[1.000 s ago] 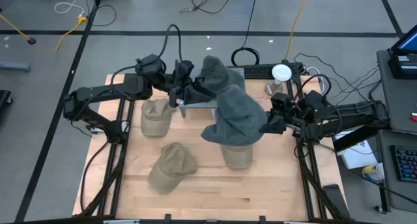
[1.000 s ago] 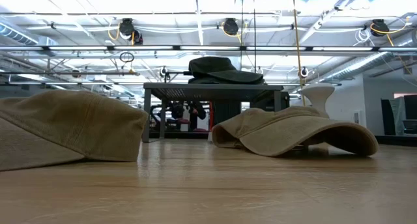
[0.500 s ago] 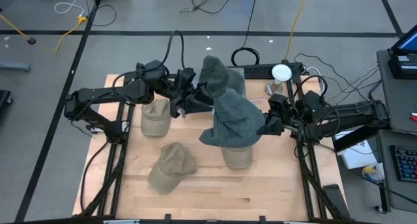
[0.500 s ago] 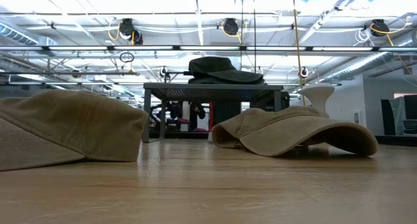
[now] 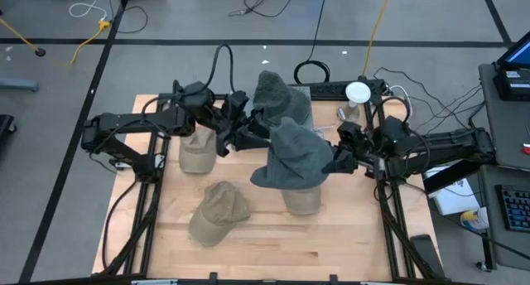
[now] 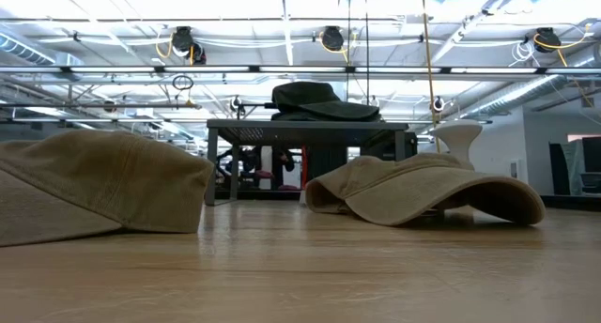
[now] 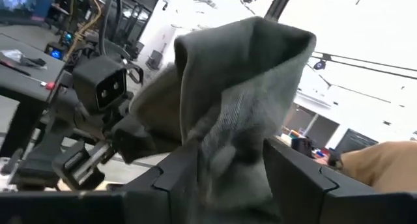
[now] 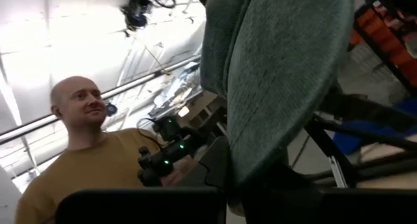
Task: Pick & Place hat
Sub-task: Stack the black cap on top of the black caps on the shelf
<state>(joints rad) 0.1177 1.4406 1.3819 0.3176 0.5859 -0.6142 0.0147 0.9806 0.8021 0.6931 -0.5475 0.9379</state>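
A grey-green hat [image 5: 294,156] is held up between my two grippers above the table's middle. My left gripper [image 5: 251,140] is still closing on its left side and my right gripper [image 5: 335,161] is shut on its right side. It hides part of a tan hat [image 5: 303,200] lying below it. A second dark hat [image 5: 277,94] sits on a small grey stand [image 6: 310,128] at the far side. Neither gripper shows in the low view. My left gripper has the hat's bunched crown cloth [image 7: 225,152] between its two open fingers, coming level from the table's left; several layers are gathered there. My right gripper pinches the hat's edge on the right side [image 8: 260,155], coming level from the table's right. The hat hangs between both, lifted clear.
Two more tan hats lie on the wooden table, one at the left [image 5: 199,148] and one near the front [image 5: 219,210]. A white rounded object [image 5: 357,92] stands at the far right corner. A person in a mustard shirt [image 8: 85,172] shows beyond the table.
My right gripper has carried the grey-green hat a little toward the table's near edge and left. The left gripper has moved away from the stand toward the near edge. The hat has drawn narrower between them and stays lifted.
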